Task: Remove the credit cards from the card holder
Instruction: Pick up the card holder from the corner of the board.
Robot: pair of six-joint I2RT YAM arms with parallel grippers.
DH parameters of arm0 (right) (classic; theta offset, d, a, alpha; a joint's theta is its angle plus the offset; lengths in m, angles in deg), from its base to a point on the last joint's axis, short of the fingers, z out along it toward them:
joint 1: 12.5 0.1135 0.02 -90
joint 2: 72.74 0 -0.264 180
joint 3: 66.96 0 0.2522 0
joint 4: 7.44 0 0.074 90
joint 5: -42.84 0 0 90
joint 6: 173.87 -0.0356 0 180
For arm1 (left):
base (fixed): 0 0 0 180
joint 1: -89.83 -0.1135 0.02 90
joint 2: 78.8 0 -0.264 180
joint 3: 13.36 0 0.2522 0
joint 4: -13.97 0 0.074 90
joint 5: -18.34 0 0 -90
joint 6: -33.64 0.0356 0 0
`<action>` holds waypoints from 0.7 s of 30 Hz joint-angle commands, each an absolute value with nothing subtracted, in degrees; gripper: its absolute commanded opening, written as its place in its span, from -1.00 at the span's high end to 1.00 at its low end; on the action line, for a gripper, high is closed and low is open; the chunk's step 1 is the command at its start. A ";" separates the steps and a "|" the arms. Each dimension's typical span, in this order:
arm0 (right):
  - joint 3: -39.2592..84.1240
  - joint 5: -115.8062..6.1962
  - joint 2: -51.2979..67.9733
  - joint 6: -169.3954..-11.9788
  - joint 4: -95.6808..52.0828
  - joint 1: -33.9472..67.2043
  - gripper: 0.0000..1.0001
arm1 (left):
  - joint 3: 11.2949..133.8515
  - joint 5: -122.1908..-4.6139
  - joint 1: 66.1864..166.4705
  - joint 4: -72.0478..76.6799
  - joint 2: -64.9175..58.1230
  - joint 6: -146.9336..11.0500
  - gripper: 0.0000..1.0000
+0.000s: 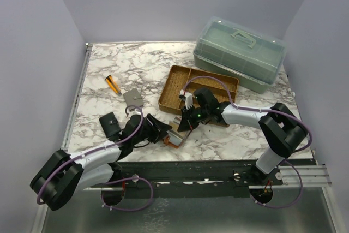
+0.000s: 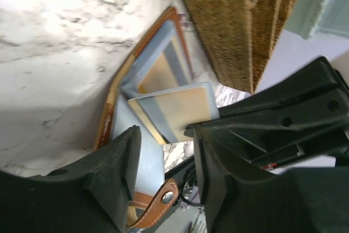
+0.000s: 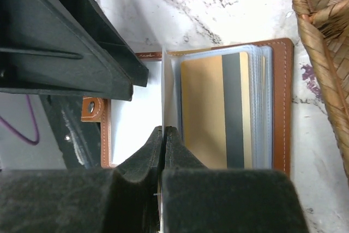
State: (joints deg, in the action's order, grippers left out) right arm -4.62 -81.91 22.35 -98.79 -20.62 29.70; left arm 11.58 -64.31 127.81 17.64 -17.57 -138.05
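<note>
Credit cards [image 3: 212, 113] sit tucked in the clear sleeves of the card holder [image 3: 282, 107], which lies open on the table [image 1: 136, 58] close to its front edge, just short of the wicker tray [image 1: 203, 73]. The top card, gold with a dark stripe, has its long axis running along the holder's spine. The right claw [image 3: 164, 135] is clenched on one plastic leaf [image 3: 170, 91] and holds it upright, so that card lies flat right beside its fingertips. The left claw [image 2: 163, 132] comes in from the opposite side with its jaws apart, grasping nothing that I can see. A card edge pokes out just beyond its tips. Both claws are at the holder, but only the left is free, so I'd expect the pull to fall to it.
</note>
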 commanded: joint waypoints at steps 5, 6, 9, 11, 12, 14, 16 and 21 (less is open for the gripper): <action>-4.31 -92.85 19.89 -104.33 -17.27 27.49 1.00 | 8.68 -63.53 128.04 25.95 -19.87 -136.86 -0.07; -4.28 -93.43 19.89 -104.80 -17.03 27.49 1.00 | 8.98 -63.31 128.04 26.44 -19.15 -136.87 -0.06; -4.16 -93.81 19.89 -105.46 -16.83 27.21 1.00 | 9.47 -62.65 128.05 27.59 -16.92 -137.44 -0.04; -4.56 -94.51 19.84 -106.59 -16.18 26.49 1.00 | 9.26 -62.57 128.04 29.05 -16.27 -137.93 -0.04; -4.68 -95.17 20.01 -107.26 -15.77 26.04 1.00 | 9.14 -62.67 128.05 29.83 -16.23 -138.11 -0.04; -4.80 -96.68 20.34 -108.88 -14.90 25.07 1.00 | 9.02 -62.91 128.00 30.93 -16.38 -138.38 -0.04; -4.82 -98.02 20.72 -109.87 -14.50 24.54 1.00 | 9.02 -62.88 128.02 31.58 -16.48 -138.87 -0.04; -5.25 -101.09 21.49 -113.06 -12.45 23.84 1.00 | 8.05 -63.08 128.07 34.94 -17.82 -140.99 -0.03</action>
